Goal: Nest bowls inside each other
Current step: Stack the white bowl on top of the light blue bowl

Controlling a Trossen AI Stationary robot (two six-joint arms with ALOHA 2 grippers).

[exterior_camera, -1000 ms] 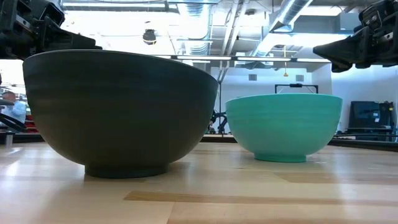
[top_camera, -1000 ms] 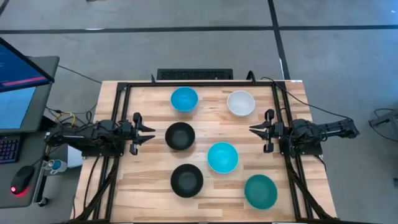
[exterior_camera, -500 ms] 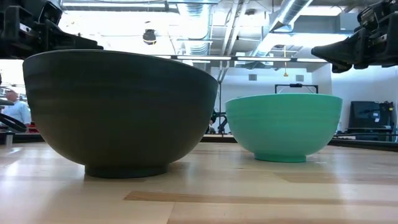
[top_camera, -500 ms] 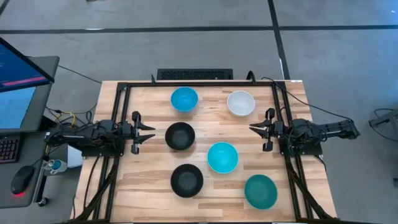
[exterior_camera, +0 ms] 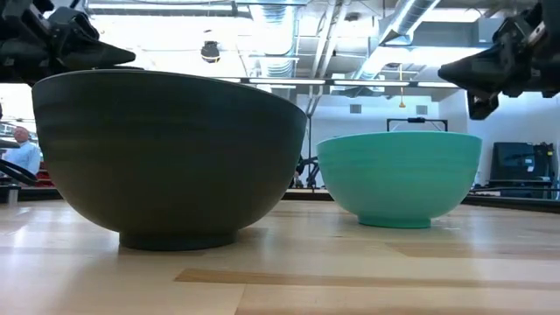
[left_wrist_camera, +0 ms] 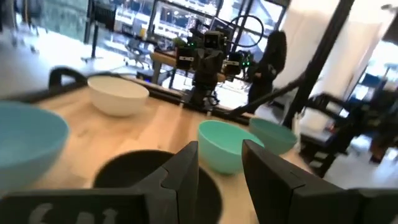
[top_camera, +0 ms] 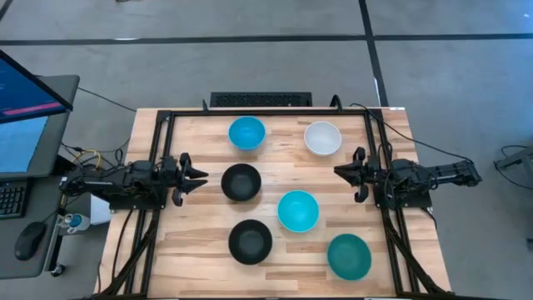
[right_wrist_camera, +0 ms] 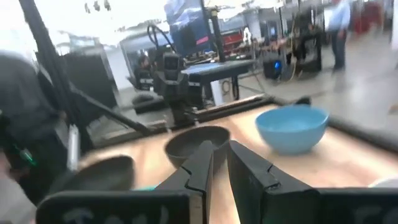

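Six bowls sit apart on the wooden desk (top_camera: 191, 242), none nested. In the high view a bright blue bowl (top_camera: 246, 132) and the white bowl (top_camera: 322, 138) lie along the far edge, a black bowl (top_camera: 241, 182) just right of the left end effector (top_camera: 200, 174), a second blue bowl (top_camera: 298, 210) near the middle, another black bowl (top_camera: 250, 242) and the teal bowl (top_camera: 349, 256) toward the near edge. The left end effector hovers at the desk's left rail, fingers slightly spread and empty; the right end effector (top_camera: 340, 172) hovers at the right rail, fingers nearly pressed together with a thin gap, also empty. From desk height the near black bowl fills the foreground and hides most bowls behind it; only the teal bowl shows clearly, and both end effectors are cut off at the upper corners. A person (exterior_camera: 19, 153) shows partly at the left edge.
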